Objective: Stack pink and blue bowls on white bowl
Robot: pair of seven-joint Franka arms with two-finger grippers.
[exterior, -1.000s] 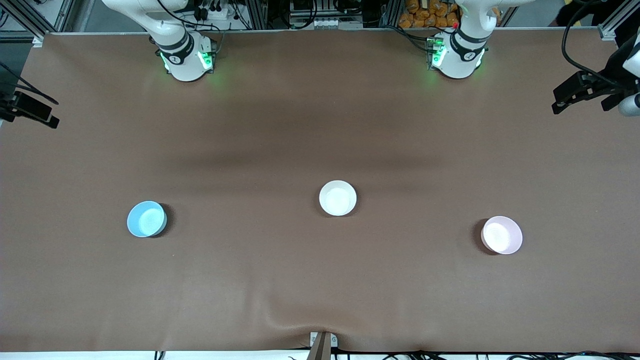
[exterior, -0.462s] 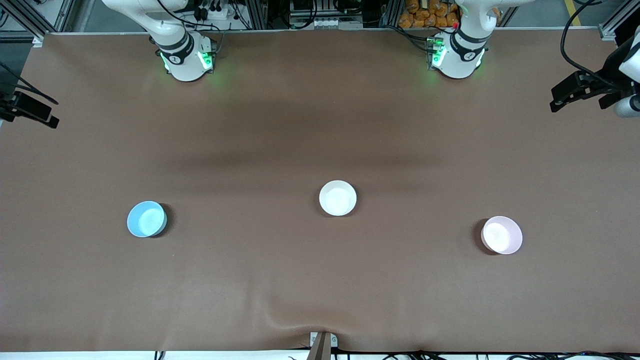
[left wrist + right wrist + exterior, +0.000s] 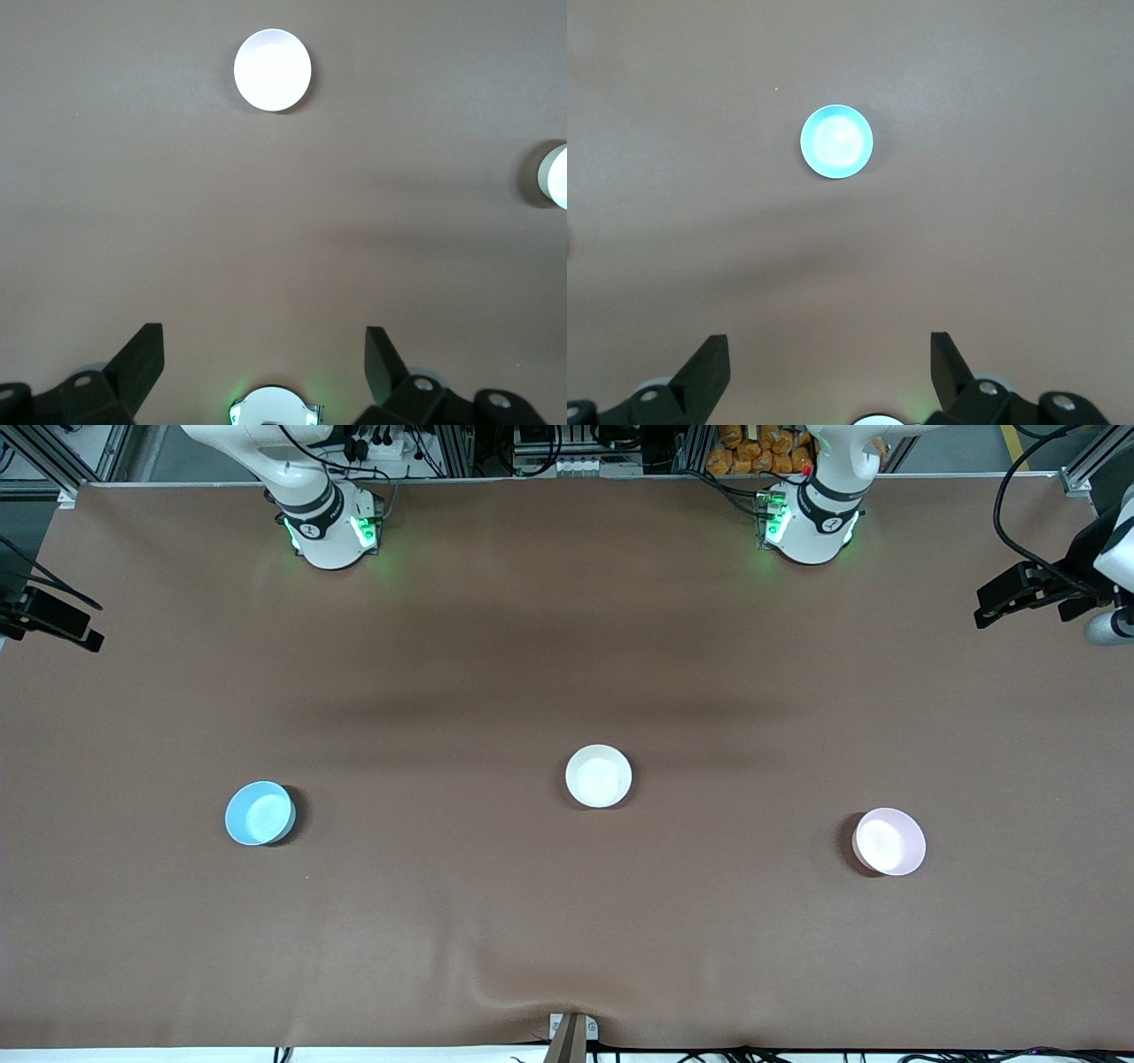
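Three bowls sit well apart on the brown table [image 3: 567, 921], none yet stacked. The white bowl [image 3: 599, 776] lies midway; the blue bowl [image 3: 260, 812] sits toward the right arm's end and the pink bowl [image 3: 889, 841] toward the left arm's end, both nearer the front camera than the white one. Each arm has a coloured bowl on its own side. The left gripper [image 3: 264, 359] hangs high above the table, fingers spread wide and empty, the pink bowl ahead of them. The right gripper [image 3: 830, 365], likewise wide apart and empty, hangs high with the blue bowl centred ahead of its fingers.
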